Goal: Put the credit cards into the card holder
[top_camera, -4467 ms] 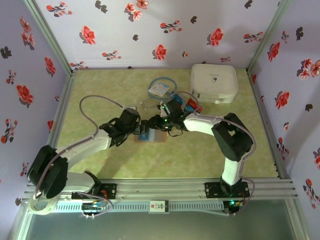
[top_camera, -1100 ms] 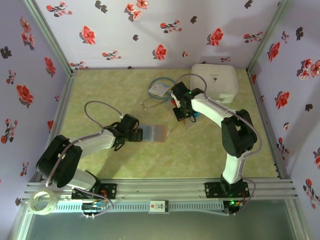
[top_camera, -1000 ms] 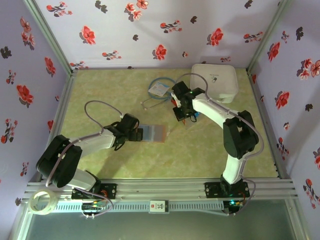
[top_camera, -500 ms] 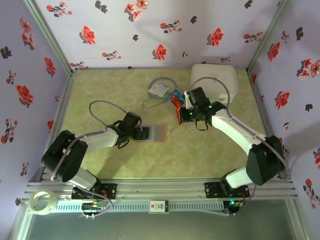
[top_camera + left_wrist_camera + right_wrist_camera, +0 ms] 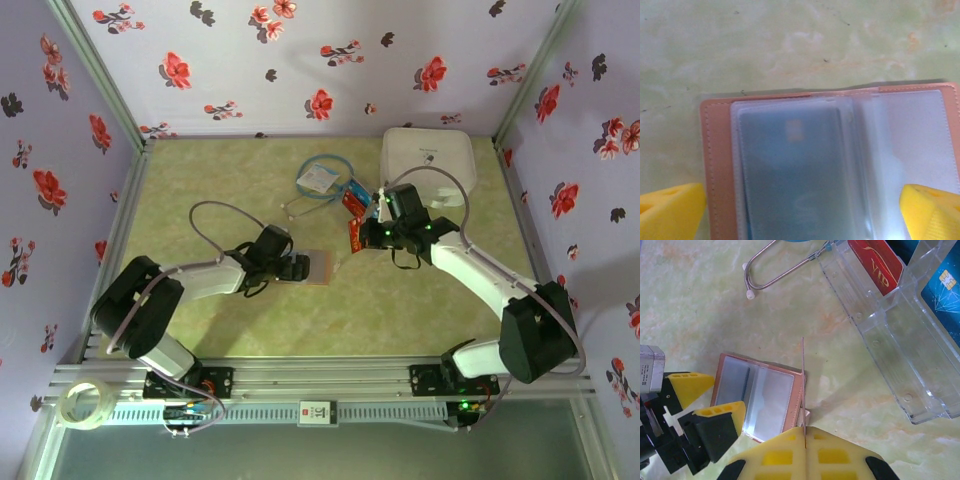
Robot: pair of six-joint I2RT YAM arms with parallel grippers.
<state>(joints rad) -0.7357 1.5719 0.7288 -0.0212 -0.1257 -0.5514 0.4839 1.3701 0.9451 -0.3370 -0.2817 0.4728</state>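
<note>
My left jaws stand as wide as they go, one yellow fingertip [image 5: 671, 210] at each side of the card holder [image 5: 865, 160]. The holder lies open and flat about the middle of the bench [image 5: 200, 200]. Whether the pads press the leather I cannot tell. My right jaws are pinched tight on one red card [image 5: 354, 236], held tilted to the right of the holder, toward the far right corner.

The left wrist camera gives me the holder's inside: a pinkish stitched border, clear sleeves, and a dark bluish card [image 5: 790, 170] already sitting in the left-hand sleeve. From above that is too small to make out. The right wrist camera shows the held card edge-on, a thin line rising from between its yellow fingertips [image 5: 840, 455] and crossing the holder's right edge. Its colour I get from the overhead view. That same wrist view shows the other credit cards [image 5: 875, 262], a red one and a blue one, lying in a clear plastic tray [image 5: 890, 345] near a bent wire loop [image 5: 775, 272]. Overhead, the tray sits just beside the white case [image 5: 428, 165] at the far right corner.

The left arm [image 5: 190, 280] lies low, reaching from the near left corner toward the middle. The right arm [image 5: 480, 275] has its elbow out by the right edge, with the forearm angled back toward the middle.
</note>
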